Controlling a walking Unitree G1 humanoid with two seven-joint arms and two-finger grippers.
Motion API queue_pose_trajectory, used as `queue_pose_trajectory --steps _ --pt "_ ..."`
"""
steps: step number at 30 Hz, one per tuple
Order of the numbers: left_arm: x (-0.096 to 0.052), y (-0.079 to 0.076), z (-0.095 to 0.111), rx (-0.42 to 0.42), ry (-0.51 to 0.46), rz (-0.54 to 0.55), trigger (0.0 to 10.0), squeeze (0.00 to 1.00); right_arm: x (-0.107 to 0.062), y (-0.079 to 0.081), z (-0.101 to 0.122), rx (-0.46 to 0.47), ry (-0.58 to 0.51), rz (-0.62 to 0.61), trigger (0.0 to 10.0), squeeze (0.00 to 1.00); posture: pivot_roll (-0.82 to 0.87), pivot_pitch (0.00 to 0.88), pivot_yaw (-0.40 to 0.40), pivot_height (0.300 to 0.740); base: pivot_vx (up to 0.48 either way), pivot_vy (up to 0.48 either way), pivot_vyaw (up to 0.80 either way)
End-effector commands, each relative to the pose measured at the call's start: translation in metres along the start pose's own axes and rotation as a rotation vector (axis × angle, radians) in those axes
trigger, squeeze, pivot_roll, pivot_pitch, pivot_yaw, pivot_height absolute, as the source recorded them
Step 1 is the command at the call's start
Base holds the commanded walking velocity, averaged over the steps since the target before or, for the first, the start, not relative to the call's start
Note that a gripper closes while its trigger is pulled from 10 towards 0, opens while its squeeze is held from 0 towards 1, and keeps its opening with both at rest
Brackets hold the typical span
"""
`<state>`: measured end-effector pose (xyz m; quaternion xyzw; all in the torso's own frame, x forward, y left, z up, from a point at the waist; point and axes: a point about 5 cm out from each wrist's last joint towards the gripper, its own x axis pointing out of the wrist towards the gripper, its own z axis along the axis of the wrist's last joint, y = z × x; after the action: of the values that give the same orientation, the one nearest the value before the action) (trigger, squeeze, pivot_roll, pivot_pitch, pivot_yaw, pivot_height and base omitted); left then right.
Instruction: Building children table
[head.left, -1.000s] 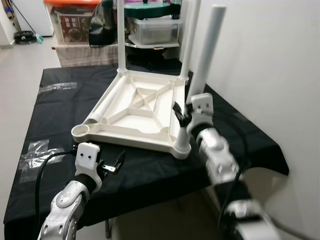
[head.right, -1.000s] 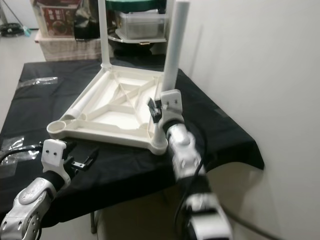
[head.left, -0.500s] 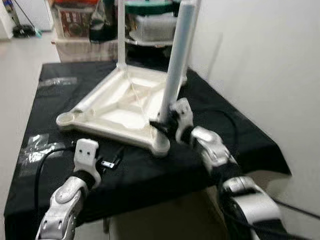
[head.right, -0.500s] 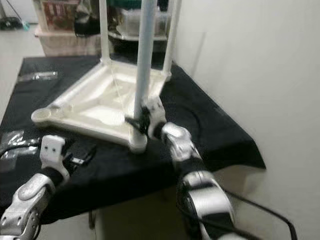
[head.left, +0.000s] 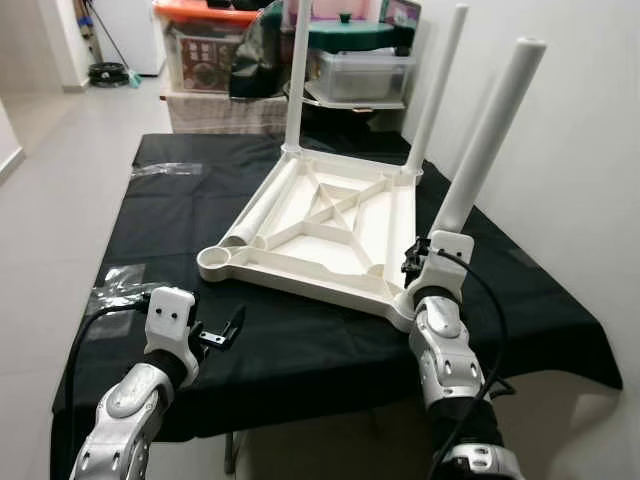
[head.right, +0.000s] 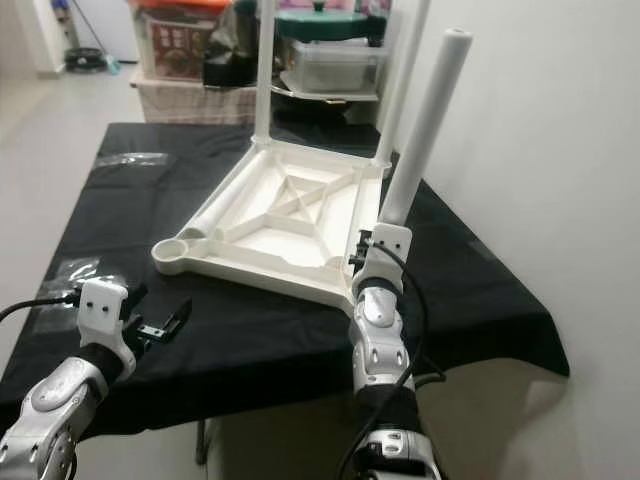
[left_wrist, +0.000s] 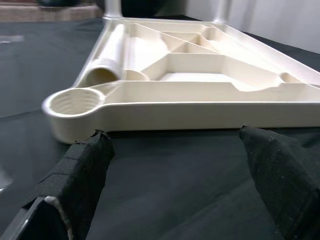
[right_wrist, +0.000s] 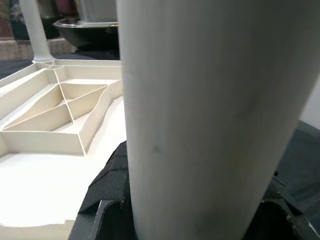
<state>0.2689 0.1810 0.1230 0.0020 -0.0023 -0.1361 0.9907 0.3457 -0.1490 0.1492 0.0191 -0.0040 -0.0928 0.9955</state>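
On a black cloth (head.left: 330, 345) draped over a table, an upturned white tabletop (head.left: 330, 225) lies with its ribbed underside facing up. Clamped at the near right corner, the right gripper (head.left: 417, 262) has its fingers closed around the base of a white leg (head.left: 485, 140) that leans up and away from that corner socket; in the right wrist view the leg (right_wrist: 210, 115) stands close against the camera, a black finger (right_wrist: 112, 182) pressed to its side. Beyond this gripper, two more legs (head.left: 298, 70) stand upright at the far corners. To the left and nearer, the left gripper (head.left: 222, 332) hovers just above the cloth with its fingers spread wide and nothing between them. Straight ahead of its fingers (left_wrist: 82, 172) sits the empty threaded socket (left_wrist: 75, 102) of the near left corner, close but apart, and a loose leg (head.left: 262, 208) lies inside the tabletop along its left edge. Storage boxes (head.left: 205, 45) crowd the background.
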Motion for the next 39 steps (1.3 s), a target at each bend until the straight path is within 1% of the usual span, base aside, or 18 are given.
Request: queue_pose_trajectory --steps 1,2,5,6,12,15,17,19,21,22,23,24,26,32,34,35,37,39 --pt "0.002 -0.002 -0.002 -0.007 0.01 -0.011 10.0 0.0 -0.002 0.011 0.006 0.002 -0.07 0.129 10.0 0.0 0.03 0.0 -0.077 0.74 0.0 0.0 0.0" --pt "0.004 -0.002 -0.001 -0.006 0.007 -0.013 10.0 0.0 0.01 0.009 0.014 0.013 -0.102 0.165 10.0 1.0 0.04 0.0 -0.081 0.74 0.0 0.0 0.0" --pt "0.005 -0.002 0.001 -0.005 -0.001 -0.012 10.0 0.0 0.032 -0.001 0.027 0.023 -0.107 0.133 10.0 1.0 0.05 0.0 -0.086 0.74 0.0 0.0 0.0" --pt "0.004 0.0 0.001 -0.003 -0.004 -0.004 10.0 0.0 0.045 -0.008 0.038 0.015 -0.102 0.135 10.0 0.0 0.06 0.0 -0.096 0.74 0.0 0.0 0.0" --pt "-0.001 0.001 -0.002 -0.008 0.002 0.007 10.0 0.0 0.056 -0.01 0.063 0.1 -0.1 0.405 10.0 0.0 0.06 0.0 -0.106 0.74 0.0 0.0 0.0" --pt "-0.001 -0.001 -0.003 -0.007 0.005 0.006 10.0 0.0 0.047 0.001 0.058 0.054 -0.065 0.685 10.0 0.0 0.07 0.0 -0.112 0.74 0.0 0.0 0.0" --pt "-0.001 -0.001 -0.003 -0.007 0.005 0.006 10.0 0.0 0.047 0.001 0.058 0.054 -0.065 0.685 10.0 0.0 0.07 0.0 -0.112 0.74 0.0 0.0 0.0" --pt "0.001 0.0 -0.001 -0.007 -0.002 0.011 10.0 0.0 0.027 0.017 0.042 0.018 0.0 1.016 10.0 0.0 0.07 0.0 -0.116 0.74 0.0 0.0 0.0" --pt "0.002 0.0 0.0 -0.007 -0.003 0.013 10.0 0.0 0.024 0.019 0.04 0.015 0.007 1.051 10.0 0.0 0.07 0.0 -0.116 0.74 0.0 0.0 0.0" --pt "0.001 0.001 0.0 -0.006 -0.004 0.012 10.0 0.0 0.02 0.024 0.035 0.003 0.011 1.12 2.4 0.0 0.08 0.0 -0.115 0.74 0.0 0.0 0.0" --pt "0.001 0.001 0.0 -0.005 -0.004 0.012 10.0 0.0 0.017 0.027 0.031 -0.005 0.013 1.163 2.4 0.0 0.08 0.0 -0.115 0.74 0.0 0.0 0.0" --pt "0.001 0.001 0.0 -0.003 -0.003 0.011 10.0 0.0 0.015 0.03 0.028 0.011 0.003 1.185 0.0 0.0 0.08 0.0 -0.112 0.74 0.0 0.0 0.0" --pt "0.0 0.001 0.0 -0.003 -0.002 0.01 10.0 0.0 0.015 0.031 0.026 0.022 -0.005 1.188 0.0 0.0 0.08 0.0 -0.11 0.74 0.0 0.0 0.0" --pt "-0.001 0.001 -0.001 -0.002 0.003 0.006 10.0 0.0 0.026 0.026 0.018 0.02 -0.011 0.945 0.0 0.0 0.07 0.0 -0.105 0.74 0.0 0.0 0.0" --pt "0.0 0.0 -0.001 -0.003 0.003 0.003 10.0 0.0 0.035 0.012 0.01 0.003 0.003 0.576 0.0 0.0 0.06 0.0 -0.097 0.74 0.0 0.0 0.0" --pt "0.0 0.0 -0.001 -0.003 0.003 0.003 10.0 0.0 0.035 0.012 0.01 0.003 0.003 0.576 0.0 0.0 0.06 0.0 -0.097 0.74 0.0 0.0 0.0" --pt "-0.001 -0.001 -0.002 -0.003 0.006 -0.001 10.0 0.0 0.032 -0.033 -0.005 -0.08 0.027 -0.044 0.0 0.0 0.06 0.0 -0.096 0.74 0.0 0.0 0.0" --pt "-0.001 -0.001 -0.002 -0.003 0.006 -0.001 10.0 0.0 0.032 -0.033 -0.005 -0.08 0.027 -0.044 0.0 0.0 0.06 0.0 -0.096 0.74 0.0 0.0 0.0"
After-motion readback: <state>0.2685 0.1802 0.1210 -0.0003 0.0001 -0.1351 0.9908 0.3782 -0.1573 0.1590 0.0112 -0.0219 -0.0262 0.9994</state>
